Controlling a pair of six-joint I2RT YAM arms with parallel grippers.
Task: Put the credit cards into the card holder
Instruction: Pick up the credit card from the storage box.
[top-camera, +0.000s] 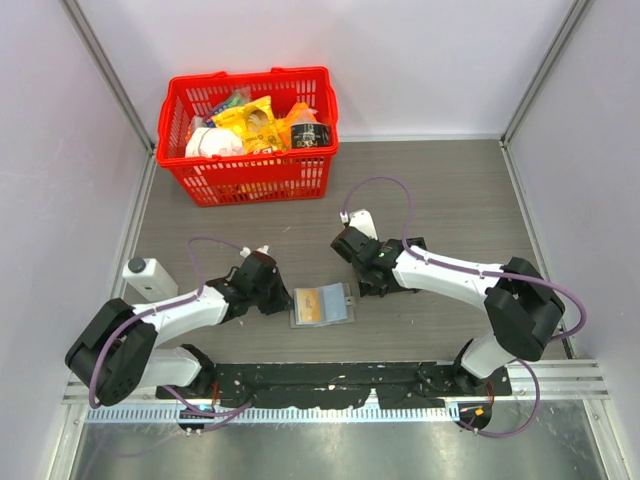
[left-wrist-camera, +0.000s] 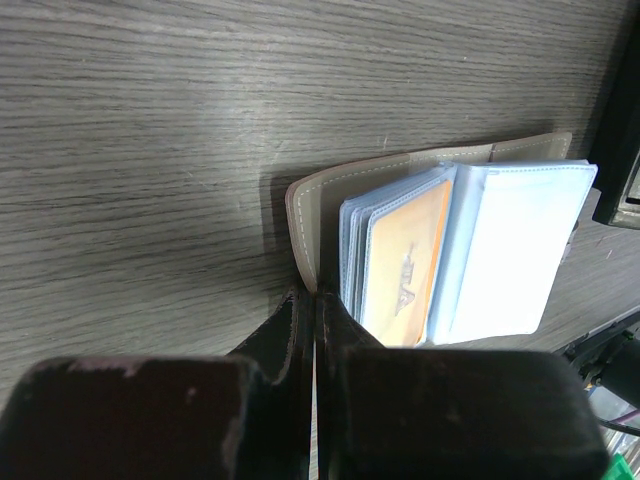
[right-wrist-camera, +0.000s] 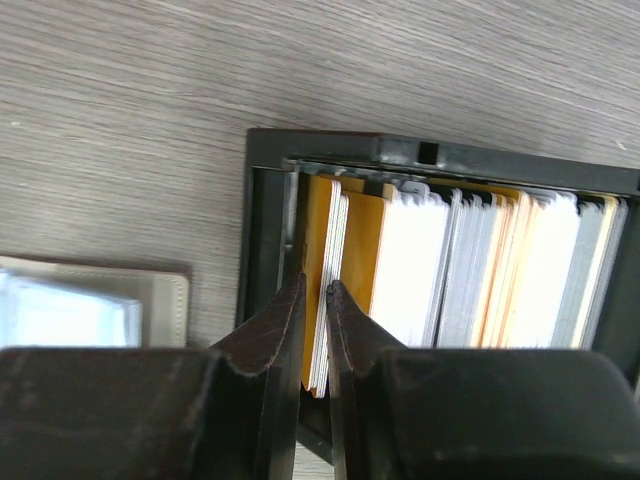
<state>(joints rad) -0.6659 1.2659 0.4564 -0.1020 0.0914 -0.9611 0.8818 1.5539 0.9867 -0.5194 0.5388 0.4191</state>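
Though thin, flat rectangular credit cards (right-wrist-camera: 412, 270)

Grey wood-grain table (top-camera: 450, 200), pale walls (top-camera: 400, 60), even light

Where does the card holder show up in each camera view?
Top external: the card holder lies open just below the picture's centre.
Left wrist: it is right of centre, open, with an orange card showing.
Right wrist: only its corner shows, at the lower left edge.
Shared landmark: the grey wood-grain table under it.

Bright even overhead light, soft shadows, wrist-view foregrounds blurred
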